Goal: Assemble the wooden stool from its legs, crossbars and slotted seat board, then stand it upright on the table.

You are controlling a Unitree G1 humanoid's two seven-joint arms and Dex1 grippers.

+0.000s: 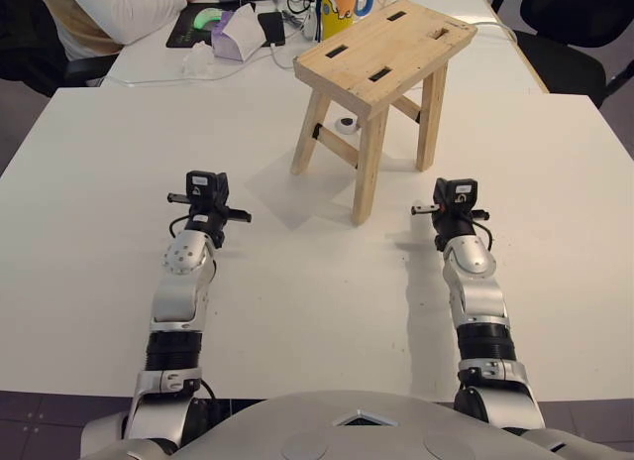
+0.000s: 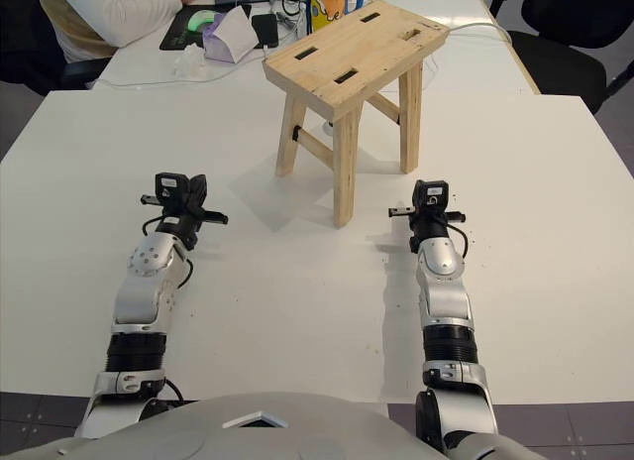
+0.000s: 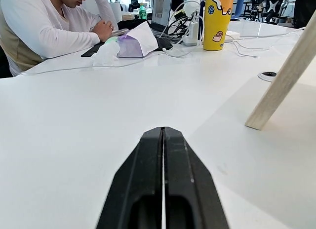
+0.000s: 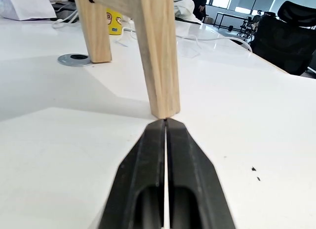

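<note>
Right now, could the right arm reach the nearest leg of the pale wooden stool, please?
Probably yes: the pale wooden stool leg stands just ahead of the right gripper, with only white table between them, though its shut jaws would need opening.

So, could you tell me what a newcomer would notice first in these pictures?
The assembled wooden stool stands upright at the far middle of the white table, its slotted seat on top. On the near side, the left pincer and right pincer are shut and empty, one to each side of the stool. The right one points at a stool leg just ahead of it.
</note>
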